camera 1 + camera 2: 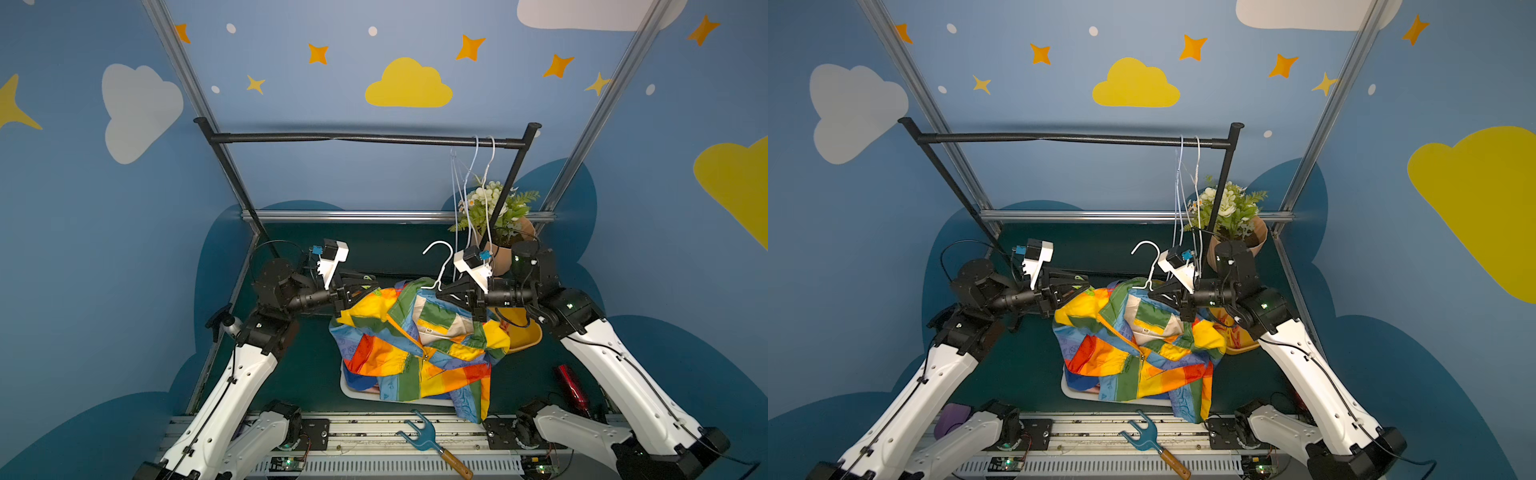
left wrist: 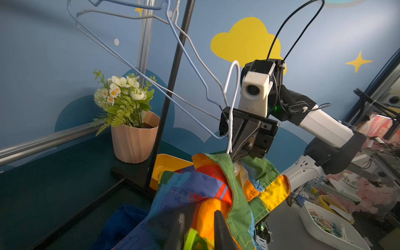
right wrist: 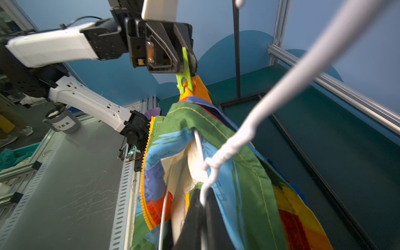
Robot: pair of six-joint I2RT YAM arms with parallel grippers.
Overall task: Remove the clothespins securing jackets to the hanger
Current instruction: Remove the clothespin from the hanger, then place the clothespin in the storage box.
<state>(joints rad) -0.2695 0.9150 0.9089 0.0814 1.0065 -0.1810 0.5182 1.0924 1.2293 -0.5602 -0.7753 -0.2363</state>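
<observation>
Holds hanger by its neck in right gripper, with jaws clamped on the wire, to raise jacket and steady its shoulder. Pinches green pin at that shoulder's tip in left gripper, with jaws narrow on its handles, probably to spring it open and free the cloth.

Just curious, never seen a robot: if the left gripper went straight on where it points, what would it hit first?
The left gripper pinches a green clothespin; straight on lies the rainbow jacket first, then probably the right gripper; depth is unclear.
</observation>
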